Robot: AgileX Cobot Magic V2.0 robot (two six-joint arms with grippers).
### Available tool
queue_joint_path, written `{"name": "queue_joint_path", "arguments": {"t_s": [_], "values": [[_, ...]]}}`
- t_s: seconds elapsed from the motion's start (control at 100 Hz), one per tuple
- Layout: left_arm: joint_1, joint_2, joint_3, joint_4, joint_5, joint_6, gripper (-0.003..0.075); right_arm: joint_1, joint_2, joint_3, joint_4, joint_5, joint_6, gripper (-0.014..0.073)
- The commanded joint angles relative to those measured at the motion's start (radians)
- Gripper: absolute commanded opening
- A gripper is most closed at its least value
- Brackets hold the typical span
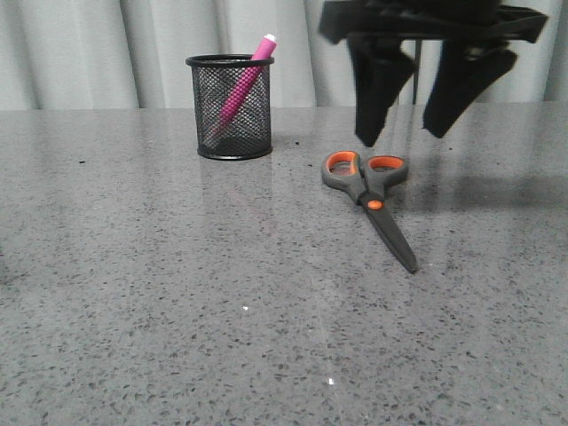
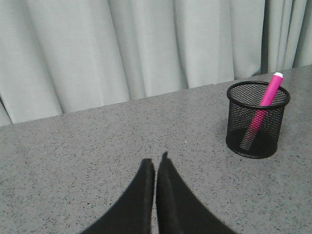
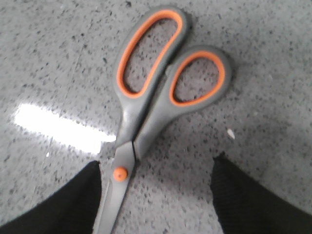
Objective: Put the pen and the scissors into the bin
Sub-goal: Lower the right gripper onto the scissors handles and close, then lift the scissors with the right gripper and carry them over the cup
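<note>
Half done, by the look of it: pen (image 1: 241,87) already inside the bin (image 1: 229,107), leaning against the rim with its white tip poking above, since too long to sit fully inside. Scissors (image 1: 370,201) still flat on the tabletop (image 1: 177,311), closed, well to the right of the bin, handles toward the far side and blades pointing at the camera.

Right hand (image 1: 405,133) hanging above the handle end, fingers spread wide, holding nothing; probably lined up that way for a drop onto the narrow neck near the pivot, easier to pinch than the loops. Left hand (image 2: 156,168) pressed closed, empty, high over bare tabletop, aimed toward the bin, likely parked out of the way.

From the front, only height and layout readable: right hand clearly off the tabletop, left hand not visible at all. From the right wrist, alignment plain instead: fingers (image 3: 253,200) straddling the stretch around the orange pivot, loops ahead. From the left wrist, a look down into the bin: nothing but the pen inside, so room for the scissors.
</note>
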Motion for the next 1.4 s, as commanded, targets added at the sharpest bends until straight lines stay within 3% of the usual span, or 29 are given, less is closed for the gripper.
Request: {"name": "queue_joint_path", "arguments": {"t_s": [0.0,0.67,0.76,1.03,1.25,1.39], "values": [[0.001,-0.004,-0.029,-0.020,-0.055,-0.011,-0.0019,0.031,0.012,-0.070,-0.065,0.001,0.048,0.0433],[0.001,-0.004,-0.029,-0.020,-0.081,-0.011,-0.0019,0.036,0.153,-0.101,-0.060,-0.029,0.124,0.0425],[0.001,-0.004,-0.029,-0.020,-0.088,-0.011,-0.0019,0.036,0.153,-0.101,-0.063,-0.036,0.124,0.0342],[0.001,-0.004,-0.029,-0.020,-0.101,-0.011,-0.0019,0.036,0.153,-0.101,-0.067,-0.022,0.087,-0.0073],[0.001,-0.004,-0.029,-0.020,-0.101,-0.011,-0.0019,0.036,0.049,-0.097,-0.084,-0.068,0.054,-0.0076],[0.001,-0.004,-0.029,-0.020,-0.101,-0.011,-0.0019,0.036,-0.128,0.017,-0.089,-0.319,0.054,-0.0076]]}}
